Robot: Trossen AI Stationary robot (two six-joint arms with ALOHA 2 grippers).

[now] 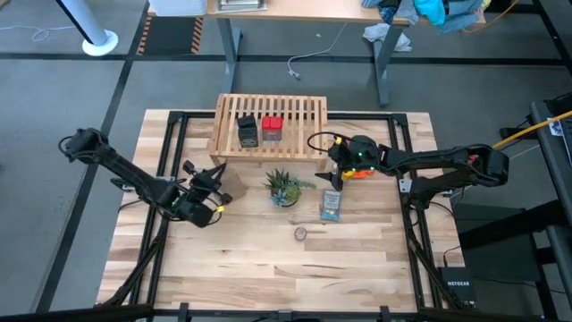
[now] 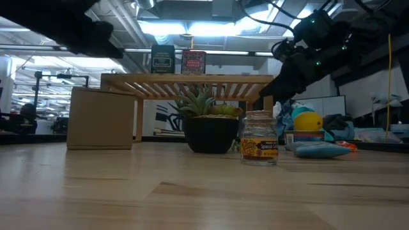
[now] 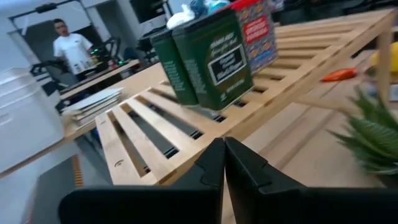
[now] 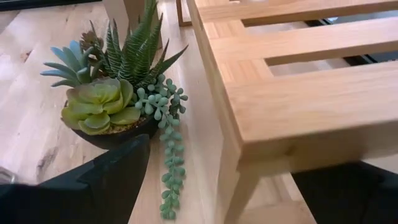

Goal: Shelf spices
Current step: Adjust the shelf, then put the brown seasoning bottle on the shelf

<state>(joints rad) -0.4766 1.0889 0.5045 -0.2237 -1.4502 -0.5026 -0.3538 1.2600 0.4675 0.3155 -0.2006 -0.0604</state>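
Wooden table [image 1: 268,268] fills the centre of the high view. On it, at upper centre, stands the shelf [image 1: 295,112], with the dark tin [image 1: 248,131] and the red tin [image 1: 272,128] on top. The left gripper [image 1: 220,198], at left, is closed together and empty. The right gripper [image 1: 335,174], by the shelf's right end, is spread apart. The small jar [image 1: 301,233] stands alone at lower centre.

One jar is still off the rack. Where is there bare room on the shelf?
The shelf is bare right of the red tin and left of the dark tin. Its front right corner is crowded by the right gripper.
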